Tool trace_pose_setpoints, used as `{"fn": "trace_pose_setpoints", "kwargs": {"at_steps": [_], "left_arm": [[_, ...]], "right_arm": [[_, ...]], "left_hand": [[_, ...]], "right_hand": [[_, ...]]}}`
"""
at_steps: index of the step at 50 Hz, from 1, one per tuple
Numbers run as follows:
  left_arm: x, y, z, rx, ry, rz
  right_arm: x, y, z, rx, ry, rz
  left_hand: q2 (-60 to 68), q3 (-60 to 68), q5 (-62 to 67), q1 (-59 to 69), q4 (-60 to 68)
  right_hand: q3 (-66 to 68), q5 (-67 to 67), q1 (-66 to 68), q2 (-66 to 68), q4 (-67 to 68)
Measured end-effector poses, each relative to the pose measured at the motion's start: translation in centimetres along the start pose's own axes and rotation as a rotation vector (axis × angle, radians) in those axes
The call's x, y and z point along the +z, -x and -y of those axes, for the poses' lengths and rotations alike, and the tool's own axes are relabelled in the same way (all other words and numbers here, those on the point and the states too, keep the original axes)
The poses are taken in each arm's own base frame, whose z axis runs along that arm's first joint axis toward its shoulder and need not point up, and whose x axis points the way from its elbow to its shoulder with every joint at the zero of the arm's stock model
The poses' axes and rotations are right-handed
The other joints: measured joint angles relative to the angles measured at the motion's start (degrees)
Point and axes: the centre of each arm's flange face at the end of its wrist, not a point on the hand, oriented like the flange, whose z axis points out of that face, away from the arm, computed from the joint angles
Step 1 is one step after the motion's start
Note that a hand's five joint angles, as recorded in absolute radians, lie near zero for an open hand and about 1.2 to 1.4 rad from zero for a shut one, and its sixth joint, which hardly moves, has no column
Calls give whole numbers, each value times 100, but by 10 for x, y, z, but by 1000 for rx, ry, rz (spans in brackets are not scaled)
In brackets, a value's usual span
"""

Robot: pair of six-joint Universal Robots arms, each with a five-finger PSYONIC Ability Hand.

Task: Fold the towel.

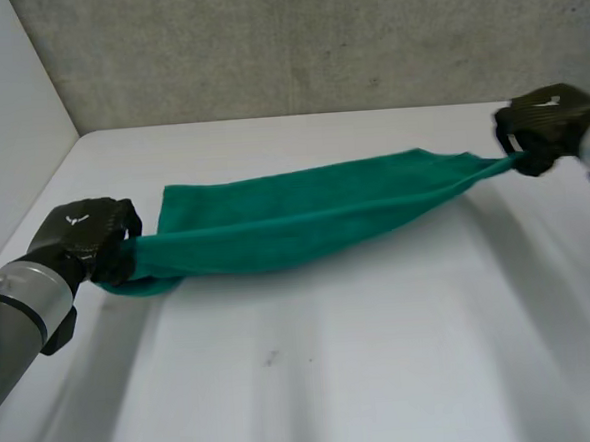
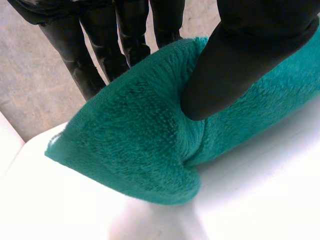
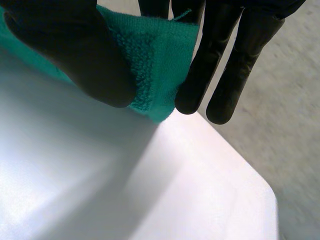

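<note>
Green towel (image 1: 305, 215) stretched between both hands over white worktop (image 1: 335, 379), middle sagging. Left hand (image 1: 86, 239) pinches one bunched end, thumb (image 2: 235, 65) on top; right hand (image 1: 545, 126) pinches far corner.

Bright, diffuse light washes the white table (image 1: 385, 376), leaving soft glare in pale streaks (strongest toward its near edge). The towel (image 1: 305, 215) casts only a faint shadow beneath itself; the grey wall (image 1: 314, 39) looks dimmer.
</note>
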Motion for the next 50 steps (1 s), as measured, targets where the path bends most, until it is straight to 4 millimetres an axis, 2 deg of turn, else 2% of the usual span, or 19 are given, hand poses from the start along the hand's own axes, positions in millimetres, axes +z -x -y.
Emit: {"fn": "trace_pose_setpoints", "kwargs": {"at_steps": [1,2,5,12,16,22,28,32,36,39,42,43,44,45,46,47,48,49,50], "left_arm": [[0,0,0,0,0,0],[-4,-1,2,6,-7,-3],[-9,-3,3,21,-8,-10],[-21,-9,-6,114,35,-29],[-24,-12,-15,161,67,-47],[-20,-16,-27,191,113,-68],[19,-16,-47,242,175,-92],[52,-14,-38,301,117,-82],[75,-11,-15,351,22,-56],[99,-3,49,402,-207,27],[105,4,99,422,-384,100],[104,7,125,426,-478,141],[99,13,160,427,-606,200],[99,13,160,427,-606,200],[85,21,207,417,-791,286],[85,21,207,417,-791,286],[75,25,229,406,-887,328],[62,29,251,386,-985,366],[59,30,255,378,-1009,374]], "right_arm": [[0,0,0,0,0,0],[-28,-8,-2,-21,67,-12],[-56,-8,-11,-77,168,8],[-96,13,-36,-230,339,126],[-101,22,-43,-257,364,163],[-95,30,-55,-251,366,172],[-61,27,-75,-175,359,143],[-36,21,-63,-160,303,93],[-17,8,-30,-167,200,1],[-4,-13,23,-172,29,-144],[-3,-24,60,-162,-92,-231],[-3,-28,71,-156,-132,-258],[-9,-45,105,-136,-275,-360],[-9,-45,105,-136,-275,-360],[-23,-68,144,-104,-467,-484],[-23,-68,144,-104,-467,-484],[-28,-74,154,-95,-521,-516],[-47,-90,181,-72,-679,-596],[-51,-92,186,-68,-712,-610]], "left_hand": [[0,0,0,0,0],[0,0,0,0,0],[0,0,0,0,0],[0,0,0,0,0],[0,0,0,0,0],[0,0,0,0,0],[2,6,-4,0,2],[4,7,-4,0,2],[5,8,-4,0,2],[9,12,-4,0,5],[9,12,-4,0,5],[9,13,-4,0,5],[10,13,-4,0,5],[10,13,-4,0,5],[10,13,-4,0,5],[10,13,-4,0,5],[10,13,-4,0,5],[10,13,-4,0,5],[10,13,-4,0,5]], "right_hand": [[0,0,0,0,0],[0,8,0,0,0],[0,10,0,0,1],[0,16,0,0,2],[0,16,0,0,2],[0,21,0,0,3],[0,24,0,0,4],[0,24,0,0,10],[0,22,0,0,23],[14,22,0,7,25],[18,22,0,7,25],[18,22,0,7,25],[28,22,0,7,26],[28,22,0,7,26],[30,22,0,7,27],[30,22,0,7,27],[29,22,0,7,26],[29,22,0,7,26],[29,22,0,7,26]]}}
